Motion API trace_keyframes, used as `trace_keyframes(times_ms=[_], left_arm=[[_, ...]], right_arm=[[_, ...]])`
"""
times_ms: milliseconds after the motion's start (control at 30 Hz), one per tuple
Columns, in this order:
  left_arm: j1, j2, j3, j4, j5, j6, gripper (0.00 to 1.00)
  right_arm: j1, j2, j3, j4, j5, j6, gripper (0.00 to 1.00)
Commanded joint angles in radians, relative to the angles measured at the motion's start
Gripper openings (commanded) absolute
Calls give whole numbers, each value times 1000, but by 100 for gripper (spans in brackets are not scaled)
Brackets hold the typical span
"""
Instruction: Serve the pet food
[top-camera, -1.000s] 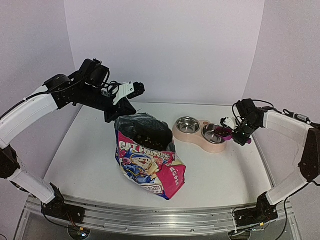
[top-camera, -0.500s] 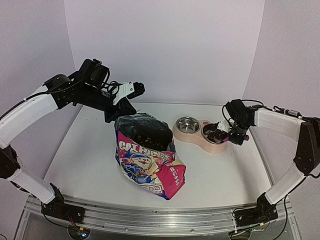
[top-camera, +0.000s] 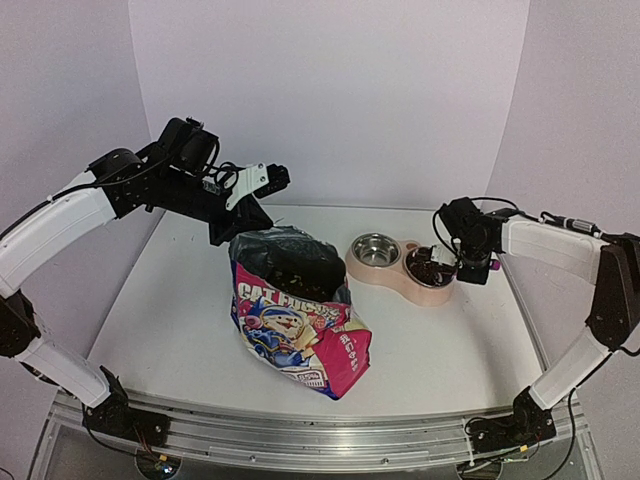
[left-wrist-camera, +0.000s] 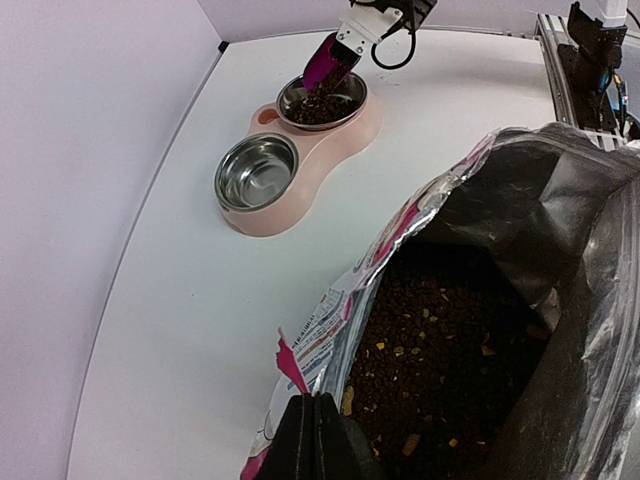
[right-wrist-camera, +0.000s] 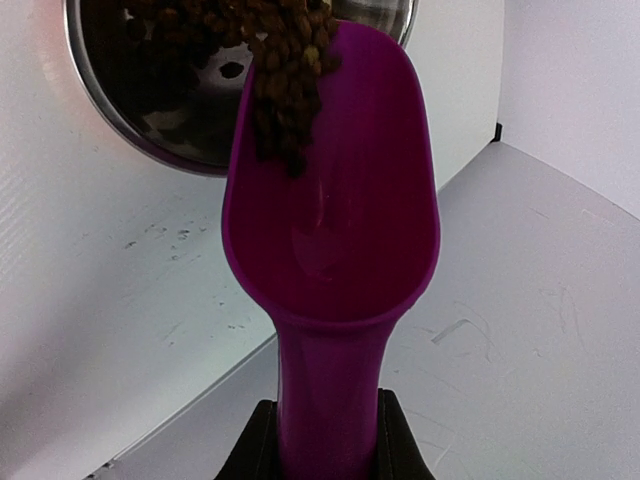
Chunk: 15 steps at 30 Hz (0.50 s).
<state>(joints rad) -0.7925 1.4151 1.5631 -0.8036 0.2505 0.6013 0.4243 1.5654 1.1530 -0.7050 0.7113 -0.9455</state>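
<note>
Near the far right corner of the counter, the right gripper (right-wrist-camera: 328, 445) was clamped on the handle of the magenta plastic scoop (right-wrist-camera: 330, 230). The scoop was tipped mouth-down over the steel bowl (top-camera: 430, 265) nearest the right edge, one of two in the pink double-bowl feeder (left-wrist-camera: 300, 165). Small dark brown kibble pellets (right-wrist-camera: 285, 60) were bunched at the scoop's lip above that bowl, and a layer already covered its bottom. The second steel bowl (left-wrist-camera: 257, 172), on the pouch side, was bare. The glossy pink, blue and white cat food pouch (top-camera: 300, 330) sat mid-counter, a bit left of centre, with its mouth open toward the far edge and plenty more kibble inside. The left gripper (left-wrist-camera: 318, 430) was pinched tight on the pouch's torn rim, propping it open. My read: one serving roughly delivered. What's left is shaking the last pellets off the scoop and maybe filling the second bowl, though the task doesn't say. Obstacles: only the bare bowl and the pouch's raised foil rim lay between scoop and pouch mouth. The left arm hung over the pouch mouth, well apart from the right one. Risk: pellets spilling past the bowl rim onto the counter.
</note>
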Motion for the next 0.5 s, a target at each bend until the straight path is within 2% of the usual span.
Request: trace_keyframes(times_ms=[0,300,467], left_arm=[[11,-24,41,34,3,-13,0],[12,-31,38,37,2,-14,0],[12,-38,29,41,0,-17,0]], right_arm=[[24,-5,12,16,130,-59,0],[58,-32,-9,32,198,-114,0],[60,-58,40,35,155,-49,0]])
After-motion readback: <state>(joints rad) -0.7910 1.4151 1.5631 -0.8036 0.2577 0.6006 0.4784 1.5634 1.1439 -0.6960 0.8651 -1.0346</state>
